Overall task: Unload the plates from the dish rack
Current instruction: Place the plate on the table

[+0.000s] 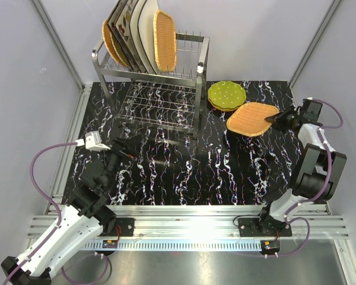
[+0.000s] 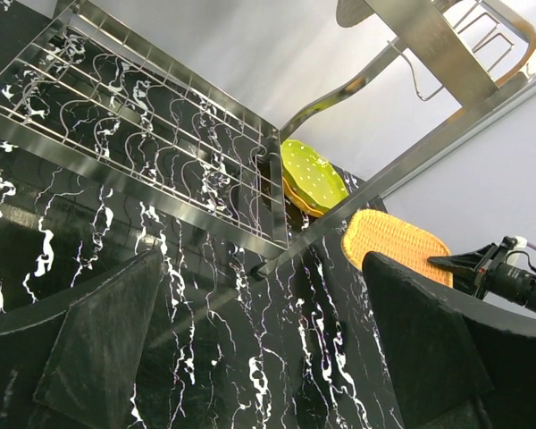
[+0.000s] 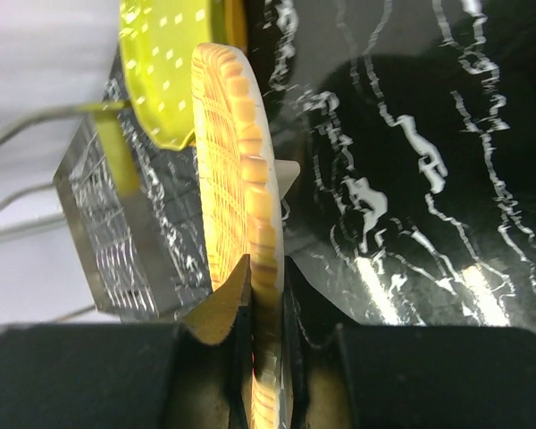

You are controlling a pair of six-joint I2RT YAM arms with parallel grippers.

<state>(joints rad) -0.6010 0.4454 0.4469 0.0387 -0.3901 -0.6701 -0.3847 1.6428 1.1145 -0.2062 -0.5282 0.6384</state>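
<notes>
Your right gripper (image 1: 272, 119) is closed nearly shut on the rim of a wicker plate (image 1: 249, 119), out at the right of the table (image 1: 184, 178); from the fingers the plate lies toward the dish rack (image 1: 202, 65), its longer axis running roughly along that same line; its far edge sits just beside the green plates (image 1: 226, 95), and I cannot tell whether it touches them; the put-down turns on that edge, I judge, since letting go leaves the plate wherever its far rim now sits; the right wrist view shows what the overhead cannot: the plate edge-on, its rim seated deep between the two pads, with a green dotted plate just beyond it; no view settles for you whether the plate's underside already rests on the table; the left wrist view gives it low and from the side, but the angle is too oblique to judge; your left gripper (image 1: 123, 148) stands wide open and holds nothing, in front of the rack's lower shelf (image 2: 116, 168); only the overhead shows the upright plates (image 1: 143, 29) in the top tier, wicker and cream ones leaning together, above and beyond the left fingers; the left arm is the nearer one to them.
</notes>
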